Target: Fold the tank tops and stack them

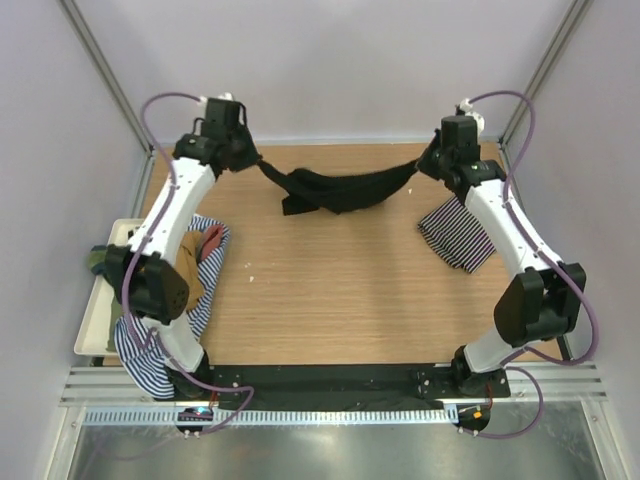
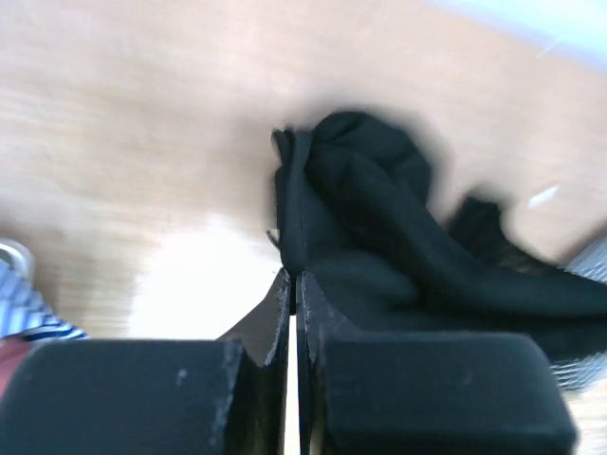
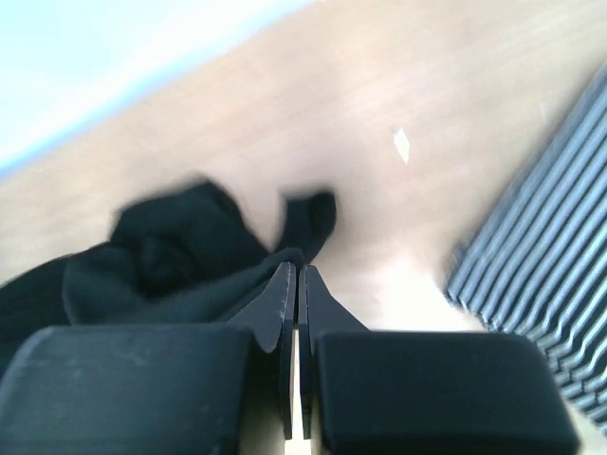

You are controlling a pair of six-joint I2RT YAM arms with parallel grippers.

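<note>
While its fingers [image 2: 273, 324] sit pressed together with no gap, the left claw [image 1: 258, 160] pinches one end of the black top [image 1: 340, 188]. The left wrist view is blurred, but it shows dark cloth caught right at the tips.

The right claw [image 1: 425, 163] is likewise pressed together, pinching the opposite end of the same top. In the right wrist view a fold of cloth runs into the closed tips.

Black top:
- It hangs between the two claws as a sagging band across the far part of the desk [image 1: 320, 300].
- The bulk droops left of centre, with a strap end lowest.
- I cannot tell whether that lowest part touches the wood.

Right side: the fine-striped top [image 1: 458, 232] lies folded on the desk, just beside the right arm. It is nearer than the right claw and apart from the black top.

Left side:
- A heap of tops lies at the desk's left edge, partly under the left arm.
- The blue-striped top [image 1: 135, 352] is the largest piece in the heap.
- The tan top [image 1: 192, 268] is bunched on the blue-striped one.
- A bit of the green top [image 1: 98, 258] shows at the far left.
- The white tray [image 1: 93, 325] lies at the same edge. The arm and the heap partly cover it.
</note>
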